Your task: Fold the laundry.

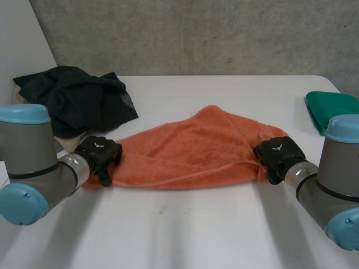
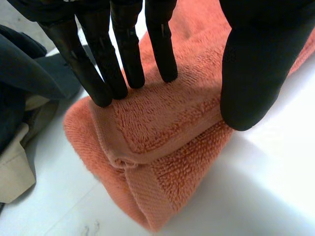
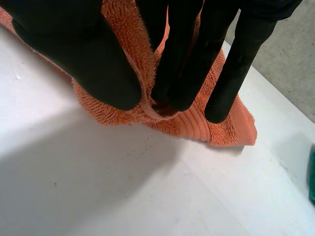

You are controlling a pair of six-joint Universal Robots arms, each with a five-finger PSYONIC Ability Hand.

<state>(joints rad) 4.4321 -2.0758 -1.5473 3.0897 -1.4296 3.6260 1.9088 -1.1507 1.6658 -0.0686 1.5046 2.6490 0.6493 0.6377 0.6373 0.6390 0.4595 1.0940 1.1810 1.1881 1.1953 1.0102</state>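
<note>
Evidently left hand (image 1: pixel 100 152), lower left, and right hand (image 1: pixel 279 154), lower right, pinch the towel (image 1: pixel 190 148) by its ends — to lift it taut.

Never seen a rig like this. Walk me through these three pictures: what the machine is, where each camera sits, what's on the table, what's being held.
This is a robot with two arms, each ending in a black hand with fingers and a thumb. The wide picture comes from a camera between and behind the arms, looking down on the white table. The other two come from cameras on the wrists, looking along each palm, which is why the black fingers loom so large. On the table lies an orange towel, doubled over. The left hand pinches one end of it between fingers and thumb; the right hand pinches the other end. Beyond the left hand sits a heap of dark clothes; near the right arm, a green cloth.
</note>
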